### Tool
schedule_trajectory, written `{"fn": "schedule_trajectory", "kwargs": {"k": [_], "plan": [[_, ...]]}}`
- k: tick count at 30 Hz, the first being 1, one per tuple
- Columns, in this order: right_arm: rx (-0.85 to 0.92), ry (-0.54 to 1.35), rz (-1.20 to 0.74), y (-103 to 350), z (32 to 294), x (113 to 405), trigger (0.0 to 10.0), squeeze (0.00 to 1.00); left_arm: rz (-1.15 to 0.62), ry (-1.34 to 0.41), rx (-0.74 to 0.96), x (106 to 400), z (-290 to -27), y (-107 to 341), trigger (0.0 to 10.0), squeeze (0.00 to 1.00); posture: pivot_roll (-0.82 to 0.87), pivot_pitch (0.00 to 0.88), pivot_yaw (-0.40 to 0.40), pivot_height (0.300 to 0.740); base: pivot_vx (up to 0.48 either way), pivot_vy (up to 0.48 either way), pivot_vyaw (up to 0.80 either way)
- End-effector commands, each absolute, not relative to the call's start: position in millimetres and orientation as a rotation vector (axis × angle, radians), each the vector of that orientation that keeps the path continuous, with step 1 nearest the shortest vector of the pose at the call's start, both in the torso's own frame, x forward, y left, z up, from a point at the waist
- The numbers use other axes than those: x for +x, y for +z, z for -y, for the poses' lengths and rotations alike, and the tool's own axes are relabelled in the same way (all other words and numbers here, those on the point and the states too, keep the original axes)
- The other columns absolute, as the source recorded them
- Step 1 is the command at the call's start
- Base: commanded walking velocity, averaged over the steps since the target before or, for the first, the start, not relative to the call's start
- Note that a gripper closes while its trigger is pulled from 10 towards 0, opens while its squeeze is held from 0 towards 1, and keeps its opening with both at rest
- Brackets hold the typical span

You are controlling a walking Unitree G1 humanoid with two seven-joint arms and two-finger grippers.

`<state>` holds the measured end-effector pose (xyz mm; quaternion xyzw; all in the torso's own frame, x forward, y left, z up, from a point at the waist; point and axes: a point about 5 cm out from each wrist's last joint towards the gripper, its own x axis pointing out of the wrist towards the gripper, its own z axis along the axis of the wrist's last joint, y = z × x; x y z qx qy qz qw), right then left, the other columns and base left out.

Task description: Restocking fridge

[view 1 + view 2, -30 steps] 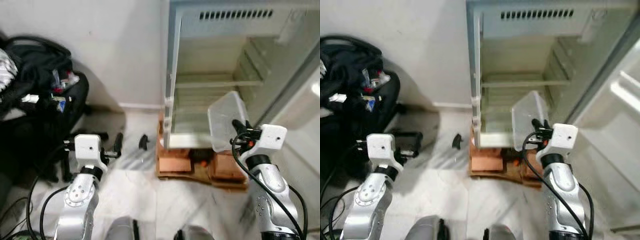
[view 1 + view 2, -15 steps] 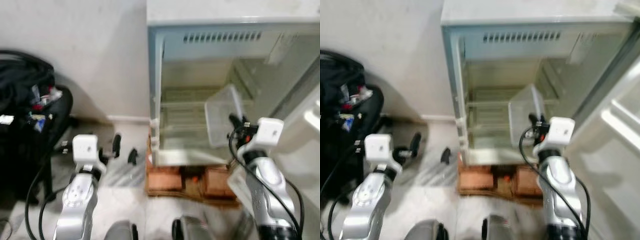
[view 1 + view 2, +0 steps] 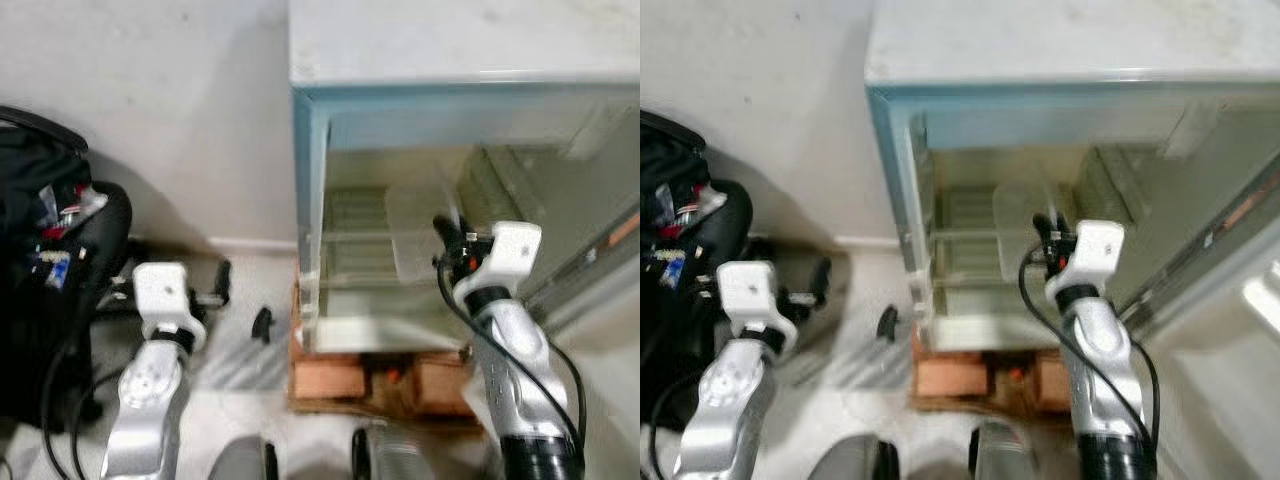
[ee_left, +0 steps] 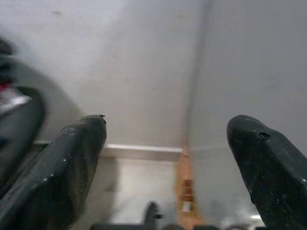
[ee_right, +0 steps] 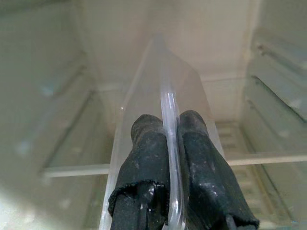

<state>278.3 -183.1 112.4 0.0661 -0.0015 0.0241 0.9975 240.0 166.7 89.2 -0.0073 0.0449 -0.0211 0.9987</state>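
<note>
One open fridge (image 3: 420,70) occupies the upper right of the head views, standing on brick-coloured blocks (image 3: 330,375) on the pale floor (image 3: 235,350). Compared with one second ago the whole scene has shifted: the fridge's flat top now shows and its cavity looms larger, a change of the camera's position, not of the fridge. The fridge door (image 3: 1230,330) stands open at the robot's right.

One black bag (image 3: 45,250) with loose items lies against the wall at the robot's left, nearer the frame edge than before.

Two silver arms are in view. The right arm reaches forward, and the right hand (image 5: 169,158) is clamped on the rim of one clear plastic container (image 3: 420,235); both black fingers (image 5: 144,158) press the thin wall from either side. Earlier the container hung in front of the fridge's lower opening; it now sits within the cavity, at the level of the wire shelf (image 3: 360,235), tilted on edge. Whether it touches the shelf cannot be told.

The left arm is held low at the robot's left. The left hand (image 4: 168,158) has its two fingers (image 4: 72,163) spread well apart, holding nothing, and faces the wall and the skirting beside the fridge.

One small black object (image 3: 262,322) lies on the floor just left of the fridge's base; its kind cannot be told.
</note>
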Motion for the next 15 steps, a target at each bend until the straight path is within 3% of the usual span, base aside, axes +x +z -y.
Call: {"fn": "schedule_trajectory", "kwargs": {"k": [1, 15], "plan": [[0.144, 0.062, 0.005, 111, 179, 283, 10.0, 0.00, -0.104, -0.017, 0.008, 238, -174, 89, 10.0, 0.00, 0.06, 0.141, -0.005, 0.740, 0.000, 0.000, 0.00], [0.185, 0.197, -0.040, 100, 139, 323, 10.0, 0.00, -0.127, 0.025, 0.040, 232, -173, 89, 10.0, 0.00, 0.14, 0.173, -0.028, 0.740, 0.000, 0.000, 0.00]]}}
